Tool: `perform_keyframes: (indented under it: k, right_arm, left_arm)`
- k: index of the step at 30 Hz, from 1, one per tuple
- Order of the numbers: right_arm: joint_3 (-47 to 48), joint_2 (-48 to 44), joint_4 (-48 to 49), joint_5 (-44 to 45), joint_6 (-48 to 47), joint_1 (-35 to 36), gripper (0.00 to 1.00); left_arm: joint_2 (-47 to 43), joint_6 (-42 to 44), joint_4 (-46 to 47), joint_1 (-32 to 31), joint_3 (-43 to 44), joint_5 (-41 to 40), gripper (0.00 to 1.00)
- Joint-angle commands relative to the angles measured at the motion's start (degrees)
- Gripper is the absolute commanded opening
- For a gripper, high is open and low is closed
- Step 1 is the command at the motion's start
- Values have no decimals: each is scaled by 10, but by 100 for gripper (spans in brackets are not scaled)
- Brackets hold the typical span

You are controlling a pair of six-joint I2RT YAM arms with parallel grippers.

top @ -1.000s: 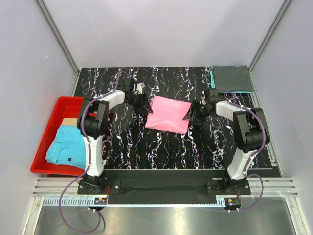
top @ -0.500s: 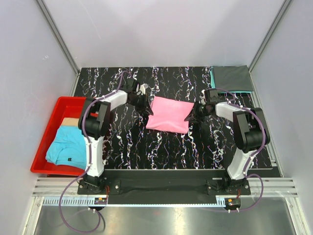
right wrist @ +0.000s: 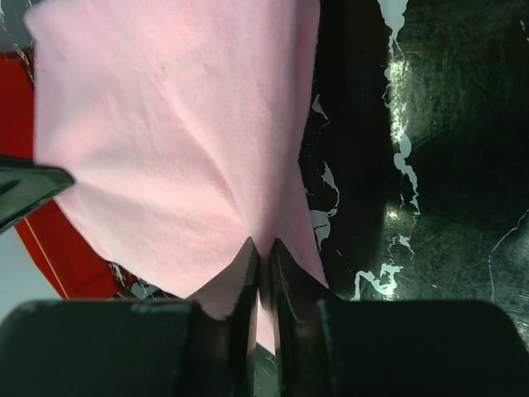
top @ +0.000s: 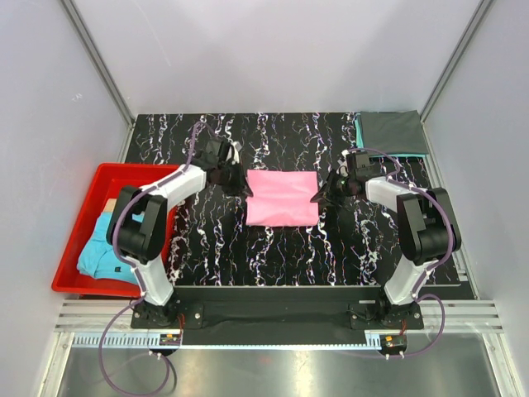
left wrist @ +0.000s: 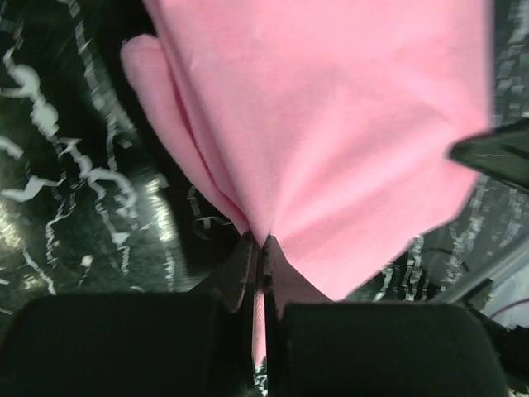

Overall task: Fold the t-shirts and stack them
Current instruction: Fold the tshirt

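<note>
T-shirt in light blue [top: 99, 248] lies nearest, bunched in the near half of the red bin [top: 116, 180] at the left of the table [top: 289, 248], with a small dark mark on its front. A scrap of peach cloth [top: 118, 204] shows just beyond it in the same bin.

Further in, at mid-table, the pink t-shirt [top: 282, 198] is a folded rectangle, pulled flat between the two arms. The left gripper [left wrist: 260, 244] is clamped on its left edge, jaws pressed together with only a sliver of pink between them. Creases fan out from that pinch (a second fold of pink shows beside the main sheet in the left wrist view). The right gripper [right wrist: 263, 248] is likewise squeezed onto the right edge, the cloth radiating from its tips. Each wrist view catches the other arm's dark fingertip at the far side of the shirt. Whether the shirt rests on the table or hangs just above it cannot be told.

Farthest, in the far right corner, a dark grey t-shirt [top: 393, 132] lies folded on a teal t-shirt [top: 359, 136], of which only the edge shows.
</note>
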Motion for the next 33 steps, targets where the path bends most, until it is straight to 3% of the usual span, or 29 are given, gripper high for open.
perform_keyframes:
  k: [1, 4, 8, 11, 13, 18, 25, 29, 31, 33]
  right_arm:
    - [0, -11, 3, 18, -6, 3, 16]
    - [15, -1, -16, 23, -15, 3, 25]
    - [23, 2, -33, 11, -19, 3, 36]
    - [29, -14, -62, 1, -35, 4, 54]
    - [37, -31, -97, 1, -48, 3, 56]
    - [65, -74, -193, 29, -57, 3, 55]
    - [117, -90, -202, -6, -50, 27, 36]
    - [147, -49, -194, -46, -58, 45, 31]
    - [142, -40, -193, -45, -59, 46, 32]
    - [137, -45, -197, -20, -64, 45, 43]
  left_arm:
    - [24, -14, 5, 5, -17, -48, 0]
    - [49, -2, -19, 5, 2, -63, 0]
    - [59, 10, -23, 6, 12, -60, 25]
    - [55, 17, -40, 10, 26, -65, 35]
    - [42, 24, -84, 12, 54, -81, 41]
    - [-27, 24, -114, 9, 82, -102, 44]
    - [-50, -42, -6, -24, 40, 41, 41]
    - [-12, -35, -34, -43, 34, -17, 40]
    - [-1, -26, -59, -42, 36, -55, 41]
    - [-1, -16, -60, -35, 32, -74, 45]
